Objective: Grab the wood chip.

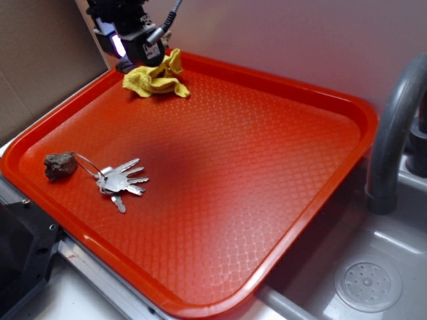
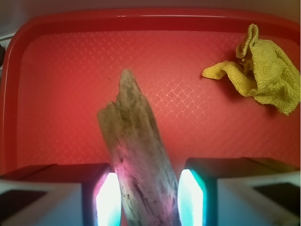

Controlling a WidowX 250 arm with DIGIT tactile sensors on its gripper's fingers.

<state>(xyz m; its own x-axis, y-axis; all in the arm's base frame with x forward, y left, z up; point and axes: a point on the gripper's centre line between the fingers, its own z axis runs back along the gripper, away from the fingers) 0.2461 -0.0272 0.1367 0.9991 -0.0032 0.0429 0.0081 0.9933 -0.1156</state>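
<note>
The tool (image 2: 146,200) flanks the wood chip (image 2: 136,155); contact unclear, chip's base cut off.

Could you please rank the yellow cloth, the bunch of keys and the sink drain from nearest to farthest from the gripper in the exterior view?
From the gripper:
1. Yellow cloth, right beside it at the tray's far edge.
2. Bunch of keys, near the tray's left edge.
3. Sink drain, off the tray, bottom right.
</note>
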